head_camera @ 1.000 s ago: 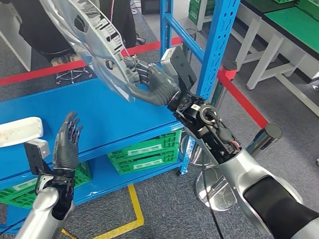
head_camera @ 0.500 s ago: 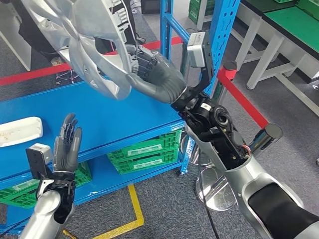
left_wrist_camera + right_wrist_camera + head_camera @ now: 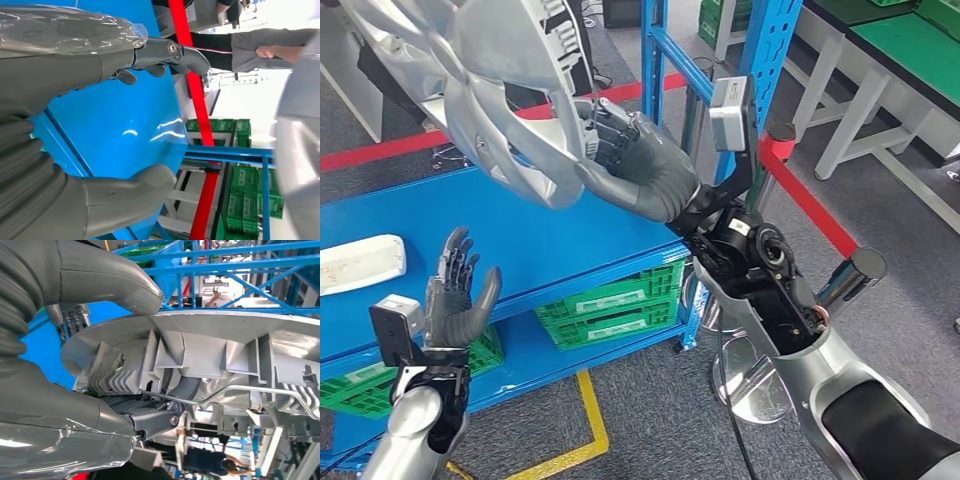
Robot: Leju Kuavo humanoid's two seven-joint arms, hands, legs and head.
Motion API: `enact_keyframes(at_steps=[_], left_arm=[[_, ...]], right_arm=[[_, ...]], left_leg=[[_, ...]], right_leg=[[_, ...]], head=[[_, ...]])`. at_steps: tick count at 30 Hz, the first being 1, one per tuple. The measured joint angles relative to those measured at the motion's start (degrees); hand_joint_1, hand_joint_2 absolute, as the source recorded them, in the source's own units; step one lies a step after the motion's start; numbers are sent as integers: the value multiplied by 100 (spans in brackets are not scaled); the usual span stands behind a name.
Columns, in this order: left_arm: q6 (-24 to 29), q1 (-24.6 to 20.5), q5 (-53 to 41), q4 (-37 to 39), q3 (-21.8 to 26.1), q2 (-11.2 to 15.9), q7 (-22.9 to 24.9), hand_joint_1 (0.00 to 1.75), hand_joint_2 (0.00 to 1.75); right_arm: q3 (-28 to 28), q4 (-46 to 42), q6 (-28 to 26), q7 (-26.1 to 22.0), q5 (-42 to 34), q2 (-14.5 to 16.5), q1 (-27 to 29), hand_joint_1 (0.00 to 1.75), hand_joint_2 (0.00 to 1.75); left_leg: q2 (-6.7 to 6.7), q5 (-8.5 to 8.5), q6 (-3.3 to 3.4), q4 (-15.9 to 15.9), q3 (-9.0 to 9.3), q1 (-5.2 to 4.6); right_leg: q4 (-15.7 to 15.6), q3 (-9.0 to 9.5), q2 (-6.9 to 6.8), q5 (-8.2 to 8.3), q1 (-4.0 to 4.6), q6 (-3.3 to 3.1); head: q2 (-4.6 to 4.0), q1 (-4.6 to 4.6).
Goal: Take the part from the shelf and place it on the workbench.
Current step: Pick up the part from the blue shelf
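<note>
Right hand (image 3: 644, 170) grips the silver ribbed plastic part (image 3: 501, 90) by its edge, thumb under and fingers over, holding it aloft above the blue shelf (image 3: 539, 240) toward eleven o'clock in the head view. Left hand (image 3: 456, 300) hovers at seven o'clock, fingers spread wide, holding nothing. White part (image 3: 358, 262) lies on the shelf at nine o'clock. Green crates (image 3: 610, 305) sit on the lower tier.
</note>
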Motion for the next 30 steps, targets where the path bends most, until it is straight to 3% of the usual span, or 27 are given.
enact_keyframes(at_steps=[30], left_arm=[[-78, 134, -191, -181, 215, -78, 23, 0, 175]], right_arm=[[2, -55, -177, 13, -60, -84, 227, 175, 175]], left_leg=[[0, 0, 0, 0, -2, 0]], right_leg=[[0, -2, 0, 0, 0, 0]], head=[[0, 1]])
